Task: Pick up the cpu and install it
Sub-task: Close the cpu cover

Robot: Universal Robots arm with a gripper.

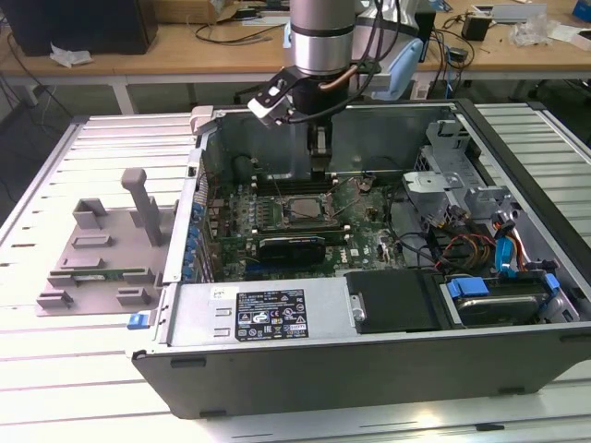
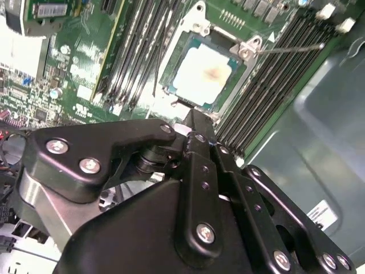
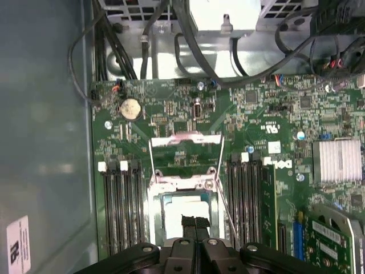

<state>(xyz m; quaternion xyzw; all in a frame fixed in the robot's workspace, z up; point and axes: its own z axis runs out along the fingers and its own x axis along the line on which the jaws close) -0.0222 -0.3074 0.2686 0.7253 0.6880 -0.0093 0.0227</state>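
The cpu (image 2: 208, 74), a pale silvery square with a faint brown smudge, lies flat in the motherboard socket inside the open computer case (image 1: 369, 360). It also shows as a pale patch (image 3: 174, 212) in the first wrist view and sits mid-board (image 1: 300, 210) in the exterior view. The socket's metal load frame (image 3: 185, 149) stands swung open beside it. My gripper (image 2: 194, 121) hangs just above the socket's edge, fingers shut together with nothing between them. Their black tips (image 3: 188, 222) partly cover the chip. In the exterior view the gripper (image 1: 319, 171) points straight down over the board.
Memory slots (image 3: 122, 205) flank the socket on both sides. A long black card (image 1: 291, 247) lies next to it, with a power supply (image 1: 268, 314) in front. Cables and a drive cage (image 1: 462, 194) fill the exterior view's right. A grey plastic tray (image 1: 102, 249) sits outside the case.
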